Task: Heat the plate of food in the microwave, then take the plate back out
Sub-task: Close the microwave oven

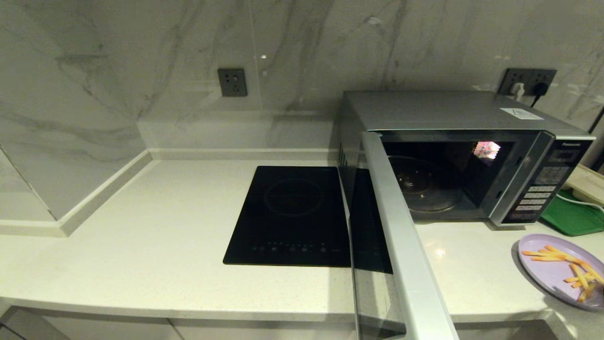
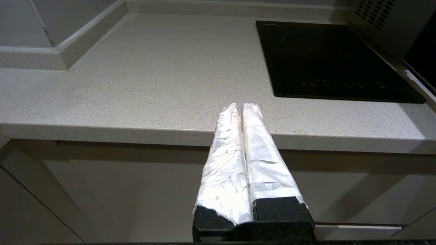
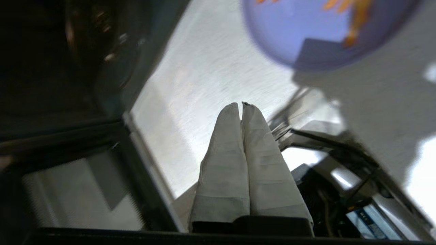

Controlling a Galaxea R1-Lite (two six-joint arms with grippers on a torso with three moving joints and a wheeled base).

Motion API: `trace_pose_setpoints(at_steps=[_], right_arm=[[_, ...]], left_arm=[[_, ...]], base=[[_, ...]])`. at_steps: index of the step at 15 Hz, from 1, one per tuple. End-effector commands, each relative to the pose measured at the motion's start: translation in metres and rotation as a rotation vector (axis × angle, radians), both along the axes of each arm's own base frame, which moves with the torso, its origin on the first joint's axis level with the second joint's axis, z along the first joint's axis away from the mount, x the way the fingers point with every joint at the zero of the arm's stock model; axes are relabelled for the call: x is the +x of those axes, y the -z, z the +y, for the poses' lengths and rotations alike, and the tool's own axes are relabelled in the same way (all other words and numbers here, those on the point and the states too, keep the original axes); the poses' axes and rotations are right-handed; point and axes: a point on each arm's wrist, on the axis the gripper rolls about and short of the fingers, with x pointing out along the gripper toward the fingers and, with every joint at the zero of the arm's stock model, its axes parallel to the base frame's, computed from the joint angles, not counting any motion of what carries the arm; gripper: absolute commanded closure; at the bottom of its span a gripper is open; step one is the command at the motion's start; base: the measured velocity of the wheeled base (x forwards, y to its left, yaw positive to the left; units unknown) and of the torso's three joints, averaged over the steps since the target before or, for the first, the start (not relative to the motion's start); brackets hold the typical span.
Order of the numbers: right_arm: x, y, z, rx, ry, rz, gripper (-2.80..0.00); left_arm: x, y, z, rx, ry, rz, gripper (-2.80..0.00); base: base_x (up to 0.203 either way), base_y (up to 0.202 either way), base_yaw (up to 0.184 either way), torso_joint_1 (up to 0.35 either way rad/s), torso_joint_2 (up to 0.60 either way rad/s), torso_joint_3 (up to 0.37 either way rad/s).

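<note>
My left tool [image 2: 242,106] sits low in front of the desk [image 2: 153,85], its 2 fingers pressed together with nothing between them. My right tool [image 3: 241,104] hangs over the desk near the open door [image 1: 401,245], fingers pressed together, holding nothing. The plate of food [image 1: 547,269] lies on the desk in front of the microwave [image 1: 453,113]. The microwave stands open at the back.

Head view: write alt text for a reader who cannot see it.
A silver-grey boxy microwave stands on a pale stone counter, its dark glass door swung wide open and its cavity empty. A round lilac plate of orange fries sits on the counter at the right; a flat black cooktop lies left of the microwave.
</note>
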Motion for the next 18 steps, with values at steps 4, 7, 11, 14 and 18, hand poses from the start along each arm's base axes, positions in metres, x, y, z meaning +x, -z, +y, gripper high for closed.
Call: trace_pose_setpoints(at_steps=[4, 7, 11, 14, 18], right_arm=[[0.022, -0.058, 0.077, 0.020, -0.197, -0.052, 0.00], [0.036, -0.078, 0.134, 0.006, -0.348, -0.062, 0.00], [0.048, -0.120, 0.211, -0.101, -0.482, -0.133, 0.00], [0.044, -0.141, 0.263, -0.155, -0.600, -0.159, 0.00], [0.046, -0.122, 0.324, -0.291, -0.701, -0.089, 0.00]], left_arm=[[0.000, 0.000, 0.000, -0.001, -0.001, 0.000, 0.00], [0.000, 0.000, 0.000, -0.001, -0.001, 0.000, 0.00], [0.000, 0.000, 0.000, -0.001, -0.001, 0.000, 0.00], [0.000, 0.000, 0.000, -0.001, -0.001, 0.000, 0.00], [0.000, 0.000, 0.000, -0.001, -0.001, 0.000, 0.00]], base=[[0.000, 0.000, 0.000, 0.000, 0.00, 0.000], [0.000, 0.000, 0.000, 0.000, 0.00, 0.000], [0.000, 0.000, 0.000, 0.000, 0.00, 0.000], [0.000, 0.000, 0.000, 0.000, 0.00, 0.000], [0.000, 0.000, 0.000, 0.000, 0.00, 0.000]])
